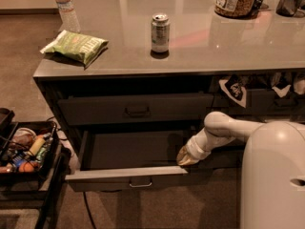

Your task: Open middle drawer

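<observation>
So the middle drawer (pixel 128 173) sat well out from the cabinet under the table (pixel 200 56), its front panel hanging forward below the closed drawer (pixel 95 109) above it, with the dark inside floor open to view. The robot's pincer (pixel 183 158) was down at the drawer's right front corner, right against the inner side of the front panel, arm reaching in from the right. The pincer was together, just a pale blob at that angle. Handling-wise, the drawer looked like a stiff, rigid box on slides, so nothing fragile and nothing that would flex. It's probably not heavy either, since it looked empty, though slides can bind if the force comes in off-centre. The flat front looked smooth and likely slippery to push on. The sensible place to grab would be the small pull handle (pixel 140 182) in the middle of the front, because that keeps the pull straight. Hooking behind the panel at the corner would work too but might rack it sideways a bit. To me the drawer still had to be pulled further out.
</observation>
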### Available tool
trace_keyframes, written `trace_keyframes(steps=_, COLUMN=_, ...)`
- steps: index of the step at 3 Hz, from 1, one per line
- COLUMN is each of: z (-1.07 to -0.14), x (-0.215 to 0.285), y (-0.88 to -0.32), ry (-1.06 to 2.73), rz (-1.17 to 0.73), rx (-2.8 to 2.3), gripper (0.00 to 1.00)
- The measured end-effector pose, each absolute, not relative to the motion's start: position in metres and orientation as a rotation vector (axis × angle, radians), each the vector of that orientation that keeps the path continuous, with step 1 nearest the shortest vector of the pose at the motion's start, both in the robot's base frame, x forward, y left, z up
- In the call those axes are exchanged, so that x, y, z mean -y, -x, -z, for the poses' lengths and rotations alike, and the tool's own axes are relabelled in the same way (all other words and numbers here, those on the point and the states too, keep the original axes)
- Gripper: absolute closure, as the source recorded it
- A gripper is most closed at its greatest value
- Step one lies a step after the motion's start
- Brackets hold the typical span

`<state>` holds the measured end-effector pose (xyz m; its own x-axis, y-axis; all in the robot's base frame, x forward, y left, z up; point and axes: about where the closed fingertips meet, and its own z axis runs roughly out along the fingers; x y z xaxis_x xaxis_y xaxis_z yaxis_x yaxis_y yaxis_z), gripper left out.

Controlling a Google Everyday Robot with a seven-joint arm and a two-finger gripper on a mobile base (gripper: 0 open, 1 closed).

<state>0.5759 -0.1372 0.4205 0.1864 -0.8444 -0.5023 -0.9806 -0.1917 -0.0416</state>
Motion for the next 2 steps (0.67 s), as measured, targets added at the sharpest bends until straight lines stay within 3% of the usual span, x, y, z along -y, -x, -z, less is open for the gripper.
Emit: trace_keyframes(steps=2, z=-0.432, x=0.120, y=-0.518, ry=2.030, rz=-0.660, rx=-1.773, gripper=1.00)
